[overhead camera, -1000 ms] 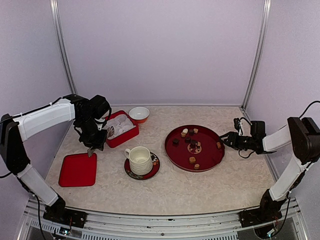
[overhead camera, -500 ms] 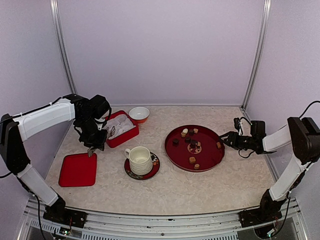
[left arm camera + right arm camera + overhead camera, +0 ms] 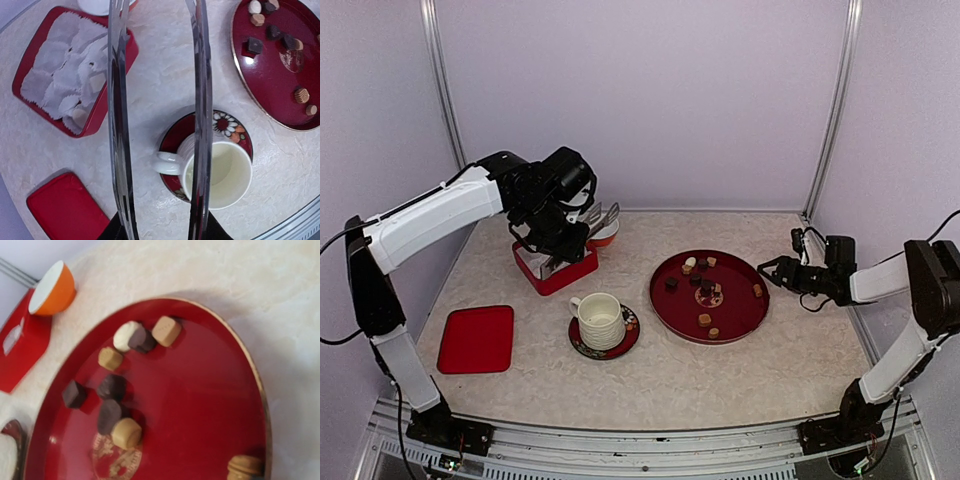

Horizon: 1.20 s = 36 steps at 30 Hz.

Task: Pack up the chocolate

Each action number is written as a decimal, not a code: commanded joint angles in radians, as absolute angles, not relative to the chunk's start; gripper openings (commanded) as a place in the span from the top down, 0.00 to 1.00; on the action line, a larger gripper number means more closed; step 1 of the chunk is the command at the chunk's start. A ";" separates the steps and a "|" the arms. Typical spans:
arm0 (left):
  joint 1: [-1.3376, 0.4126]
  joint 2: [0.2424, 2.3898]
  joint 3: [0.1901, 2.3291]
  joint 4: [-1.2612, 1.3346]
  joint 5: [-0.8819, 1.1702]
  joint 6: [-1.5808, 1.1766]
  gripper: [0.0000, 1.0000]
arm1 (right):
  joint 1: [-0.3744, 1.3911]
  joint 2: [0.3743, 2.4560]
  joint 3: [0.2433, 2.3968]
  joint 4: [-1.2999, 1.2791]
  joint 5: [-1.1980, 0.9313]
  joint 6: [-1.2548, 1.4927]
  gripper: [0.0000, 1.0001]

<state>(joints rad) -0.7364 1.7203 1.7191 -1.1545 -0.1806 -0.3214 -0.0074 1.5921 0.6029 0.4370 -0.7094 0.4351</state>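
Change: my left arm had come up from low beside the lid point(image 3: 476, 339) and swung over the box point(image 3: 99, 116), bringing the tongs point(image 3: 116, 125) with it. The right gripper point(image 3: 772, 272) had hardly shifted, though its jaws looked wider.
Meaning: I judged the tool was in hand and the carry toward the tray point(image 3: 200, 405) was only starting. Nothing was packed yet.
Left gripper point(image 3: 565, 238): closed round the handle end of the tongs, well above the table point(image 3: 720, 380).
Tongs: polished metal with two long flat blades, standing apart with nothing between them.
Right gripper: jaws appeared parted and empty, just beside the tray's right rim.
Chocolate point(image 3: 126, 432): all on the tray. The pieces were small matt rounds and cubes in dark brown, tan and white, most of them clustered toward the far side, with a few tan ones near the rim.
Tray: round, glossy red, with a thin gold edge and a gold emblem at the centre.
Box: red and rectangular, lined with white pleated paper cups point(image 3: 67, 75), which I saw no chocolate in.
Lid: flat red square with rounded corners, lying well apart from the box.
Cup point(image 3: 600, 320): cream, ribbed and handled, empty, standing on a dark floral saucer point(image 3: 623, 343) between box and tray.
Bowl point(image 3: 52, 287): small, orange outside and white inside, behind the box.
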 commanded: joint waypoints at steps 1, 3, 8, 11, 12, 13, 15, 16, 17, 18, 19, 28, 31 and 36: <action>-0.810 1.815 1.837 -1.132 -0.202 -0.249 0.64 | -0.017 1.538 0.601 0.402 -0.692 0.421 0.20; -0.839 1.851 1.867 -1.111 -0.186 -0.231 0.62 | -0.017 1.524 0.603 0.388 -0.687 0.417 0.18; -0.877 1.961 1.932 -1.088 -0.113 -0.207 0.61 | -0.018 1.496 0.605 0.363 -0.681 0.410 0.16; -0.884 2.022 1.960 -1.093 -0.070 -0.216 0.61 | -0.019 1.469 0.604 0.342 -0.675 0.404 0.16; -0.887 2.039 1.964 -1.090 -0.057 -0.219 0.61 | -0.020 1.462 0.603 0.336 -0.674 0.402 0.16; -0.890 2.053 1.965 -1.086 -0.047 -0.225 0.61 | -0.021 1.458 0.601 0.333 -0.672 0.401 0.16; -0.896 2.090 1.974 -1.086 -0.022 -0.232 0.61 | -0.025 1.452 0.597 0.327 -0.672 0.398 0.17; -0.899 2.105 1.980 -1.087 -0.015 -0.237 0.61 | -0.027 1.449 0.594 0.324 -0.673 0.397 0.17; -0.902 2.118 1.982 -1.088 -0.008 -0.240 0.61 | -0.028 1.447 0.591 0.323 -0.673 0.396 0.17; -0.905 2.129 1.982 -1.086 -0.003 -0.243 0.61 | -0.030 1.447 0.588 0.324 -0.674 0.396 0.17; -0.907 2.138 1.982 -1.082 0.002 -0.249 0.61 | -0.031 1.444 0.584 0.324 -0.674 0.395 0.17; -0.913 2.213 1.991 -1.080 0.016 -0.270 0.61 | -0.040 1.446 0.582 0.321 -0.686 0.387 0.18; -0.913 2.228 1.995 -1.082 0.014 -0.271 0.61 | -0.042 1.447 0.582 0.321 -0.686 0.385 0.18; -0.913 2.266 2.030 -1.094 0.005 -0.266 0.61 | -0.044 1.455 0.580 0.329 -0.693 0.387 0.18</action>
